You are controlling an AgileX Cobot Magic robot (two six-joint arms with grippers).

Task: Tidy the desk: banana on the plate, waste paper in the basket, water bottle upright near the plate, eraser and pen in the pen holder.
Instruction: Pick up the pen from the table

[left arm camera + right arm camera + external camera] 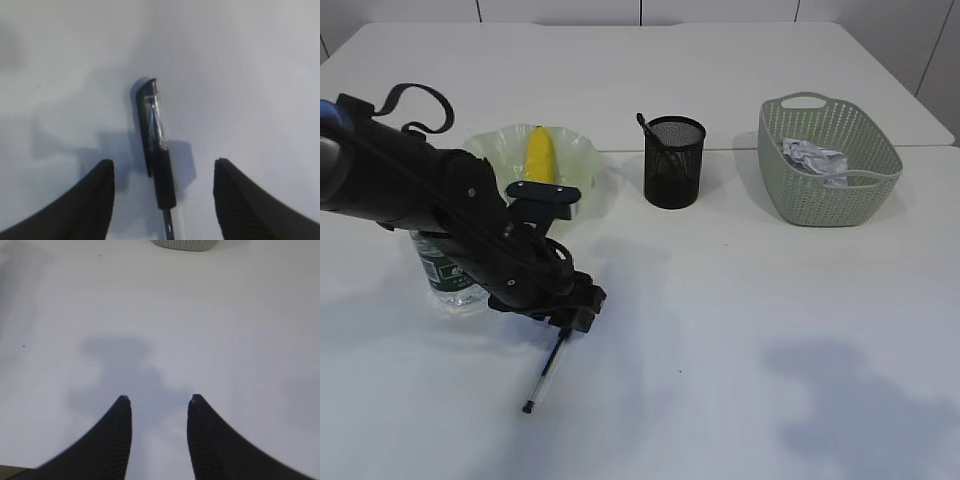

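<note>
Nearest the camera, pen (544, 371) lies flat on desk (740, 330), not yet stowed. L gripper (164, 175) is spread, one finger either side of the barrel, no contact visible. R gripper (159, 412) is part-spread, holding nothing. Behind L arm, water bottle (448, 275) stands upright near plate (582, 160); banana (539, 152) sits on plate. Farther back, pen holder (674, 162) already has one pen; waste paper (813, 159) is in basket (825, 165). Eraser not visible. Est. remaining: this pen.
</note>
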